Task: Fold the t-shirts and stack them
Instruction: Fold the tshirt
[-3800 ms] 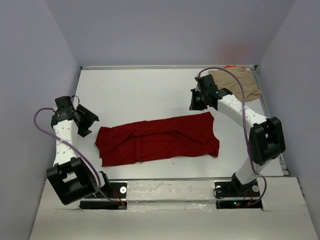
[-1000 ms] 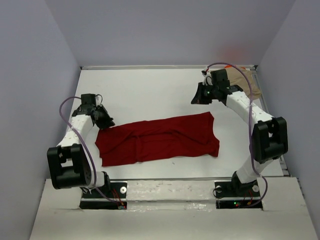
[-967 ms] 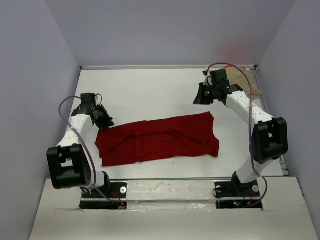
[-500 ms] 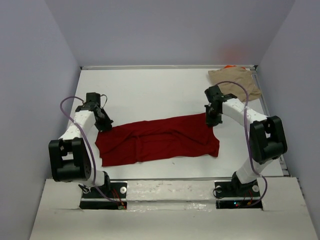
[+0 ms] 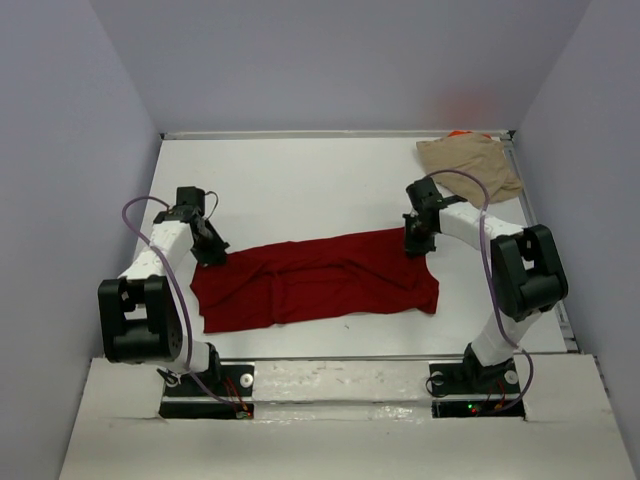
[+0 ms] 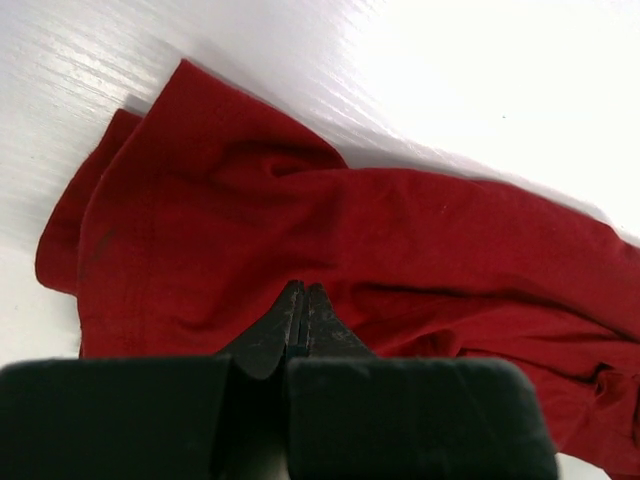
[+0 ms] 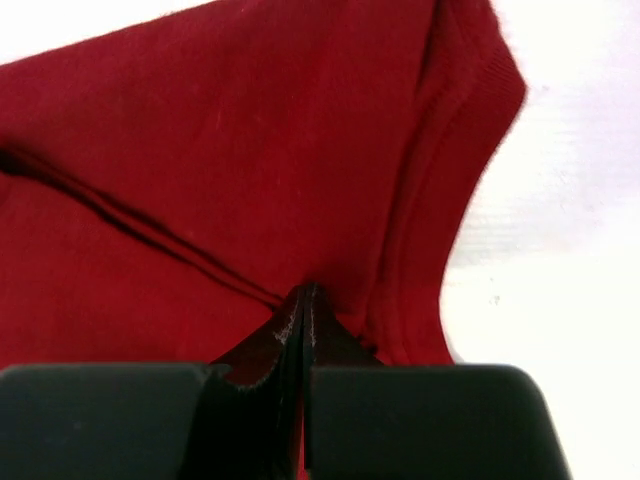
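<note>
A large dark red t-shirt (image 5: 315, 278) lies crumpled lengthwise across the middle of the white table (image 5: 300, 180). My left gripper (image 5: 213, 255) is shut, its tips down at the shirt's far left corner. In the left wrist view the left gripper (image 6: 302, 288) points at red cloth (image 6: 400, 240), with nothing visible between the fingers. My right gripper (image 5: 417, 243) is shut at the far right corner. The right wrist view shows the right gripper (image 7: 303, 290) touching the red cloth (image 7: 200, 150) beside the hem, where a crease ends. A tan t-shirt (image 5: 470, 165) lies at the back right, orange fabric (image 5: 460, 133) peeking behind it.
Grey walls enclose the table on three sides. A metal rail (image 5: 335, 133) runs along the far edge and another along the right edge (image 5: 540, 240). Bare white table surface lies beyond the red shirt and in front of it.
The right gripper swung from beside the tan shirt down onto the red shirt's far right corner. The left gripper shifted slightly right onto the far left corner. The right stayed shut; the left closed.
</note>
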